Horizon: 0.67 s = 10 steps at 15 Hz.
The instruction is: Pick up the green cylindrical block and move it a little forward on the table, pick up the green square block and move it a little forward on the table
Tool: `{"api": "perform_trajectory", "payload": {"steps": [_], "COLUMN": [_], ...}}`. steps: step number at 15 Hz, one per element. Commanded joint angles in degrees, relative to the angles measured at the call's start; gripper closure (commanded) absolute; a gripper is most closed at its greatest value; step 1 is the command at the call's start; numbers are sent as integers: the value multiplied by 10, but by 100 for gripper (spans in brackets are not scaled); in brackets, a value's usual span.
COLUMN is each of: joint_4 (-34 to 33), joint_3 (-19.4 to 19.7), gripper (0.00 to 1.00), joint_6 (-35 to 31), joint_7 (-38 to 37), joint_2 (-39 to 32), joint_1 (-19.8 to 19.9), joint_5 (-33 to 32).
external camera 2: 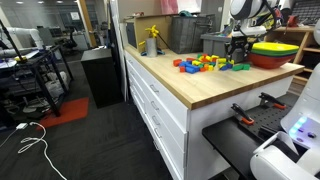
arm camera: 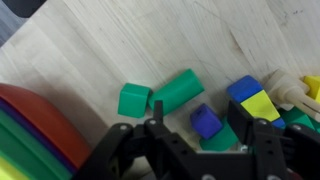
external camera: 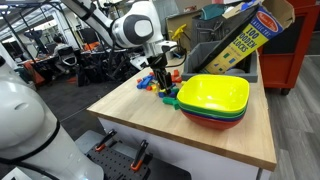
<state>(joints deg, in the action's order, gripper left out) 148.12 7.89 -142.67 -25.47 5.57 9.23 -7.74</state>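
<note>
We see the gripper (arm camera: 198, 130), jaws apart and empty, near the green cylinder (arm camera: 180, 89); the green square block (arm camera: 134, 99) touches it.

The table (arm camera: 110, 40) top is pale wood, matt, with fine grain showing. The green cylindrical block (arm camera: 182, 88) and green square block (arm camera: 134, 99) look smoothly painted, with a soft sheen. The stacked bowls (external camera: 215, 95) are glossy plastic; the box (external camera: 245, 35) behind them is printed cardboard
</note>
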Motion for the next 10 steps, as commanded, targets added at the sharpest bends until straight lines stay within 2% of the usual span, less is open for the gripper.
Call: {"api": "perform_trajectory", "payload": {"steps": [1, 4, 8, 10], "joint_4": [-37, -67, -95, -98], "joint_3": [-11, -15, -18, -16], "gripper": [1, 0, 0, 0], "joint_6": [56, 106, 173, 184], "joint_7": [-79, -160, -219, -237], "joint_2": [-10, -29, -53, -64], "joint_1": [11, 6, -5, -11], "joint_5": [-30, -52, -27, -13]}}
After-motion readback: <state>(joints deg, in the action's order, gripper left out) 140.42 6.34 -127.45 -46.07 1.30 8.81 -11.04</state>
